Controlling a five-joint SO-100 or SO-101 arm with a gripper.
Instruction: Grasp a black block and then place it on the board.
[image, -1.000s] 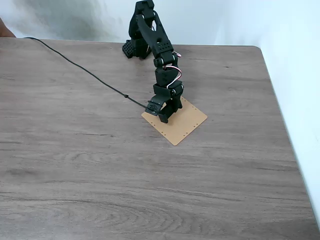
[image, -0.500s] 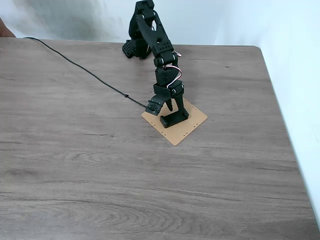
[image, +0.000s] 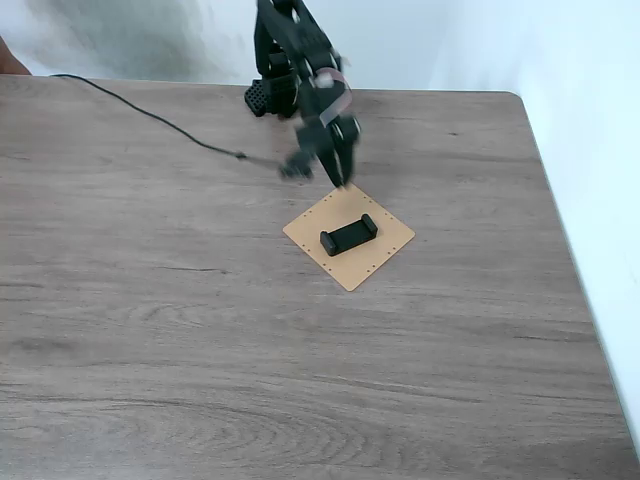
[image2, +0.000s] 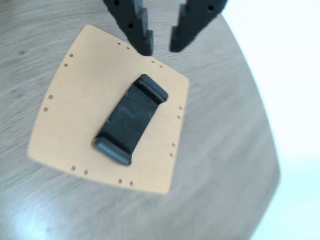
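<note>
The black block (image: 348, 235) lies flat near the middle of the tan board (image: 385, 250), a short bar with raised ends. In the wrist view the black block (image2: 131, 120) runs diagonally across the board (image2: 70, 120). My gripper (image: 338, 180) hangs in the air above the board's far corner, clear of the block, blurred by motion. From the wrist, the gripper (image2: 161, 47) is open, its two toothed fingers apart with nothing between them, above the block's upper end.
A black cable (image: 150, 115) trails across the wood-grain tabletop from the far left toward the arm. The arm's base (image: 270, 95) stands at the table's far edge. The table's right edge (image: 560, 230) meets a white wall.
The gripper opened and let go of the block, which now lies on the board. The arm then rose and pulled back toward its base, lifting the cable with it.
</note>
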